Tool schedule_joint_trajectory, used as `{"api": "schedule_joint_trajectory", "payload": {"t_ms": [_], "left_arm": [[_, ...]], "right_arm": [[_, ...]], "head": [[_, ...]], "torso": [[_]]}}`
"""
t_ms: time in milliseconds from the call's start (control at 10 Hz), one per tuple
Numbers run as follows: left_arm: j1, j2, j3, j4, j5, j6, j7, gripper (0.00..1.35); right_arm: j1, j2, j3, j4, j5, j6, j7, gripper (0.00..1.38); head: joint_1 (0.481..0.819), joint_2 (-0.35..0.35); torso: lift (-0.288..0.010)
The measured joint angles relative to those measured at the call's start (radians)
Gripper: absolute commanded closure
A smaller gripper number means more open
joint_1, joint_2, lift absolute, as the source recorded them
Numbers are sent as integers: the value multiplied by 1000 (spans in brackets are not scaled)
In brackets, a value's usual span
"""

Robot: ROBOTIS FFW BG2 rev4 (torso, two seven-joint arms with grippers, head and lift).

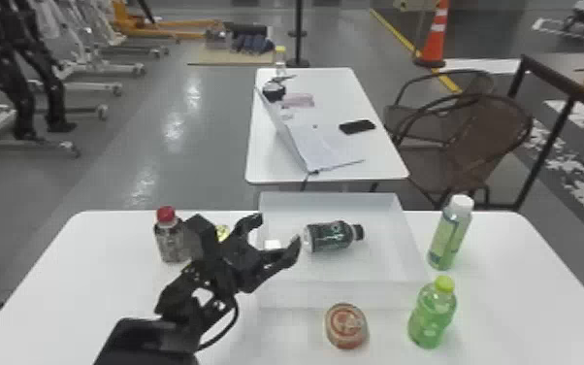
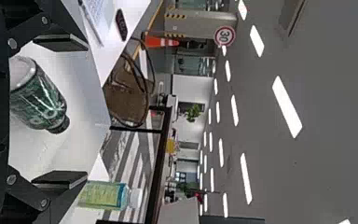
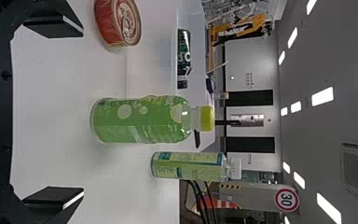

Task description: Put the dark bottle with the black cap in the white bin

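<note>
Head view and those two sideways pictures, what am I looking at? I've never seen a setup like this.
It's a two-armed robot. The head view looks forward and down from its head; the sideways pictures come from cameras on its wrists. The left fingers are open and hold nothing, near the dark bottle, which lies on its side in the white bin. The right fingers are open and empty too. Also on the table: a tin, a red-capped bottle, a white-capped bottle and a yellow-capped bottle.
</note>
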Motion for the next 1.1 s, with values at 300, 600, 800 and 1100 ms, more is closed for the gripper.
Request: {"api": "schedule_joint_trajectory", "payload": {"t_ms": [300,600,800,1100], "left_arm": [[311,-10,227,-324,-59,10,89,312],[557,-13,385,-431,-68,-50,183,312],[657,-13,458,-436,-105,-98,197,312],[729,-13,494,-433,-143,-130,202,312]], "right_arm": [[6,0,0,-11,7,0,0,98],[10,-1,0,-16,10,0,0,98],[14,-6,0,-23,10,5,-2,98],[19,-11,0,-31,13,13,-1,98]], "head": [[549,0],[549,0],[549,0],[549,0]], "torso": [[-100],[-100],[-100],[-100]]}}
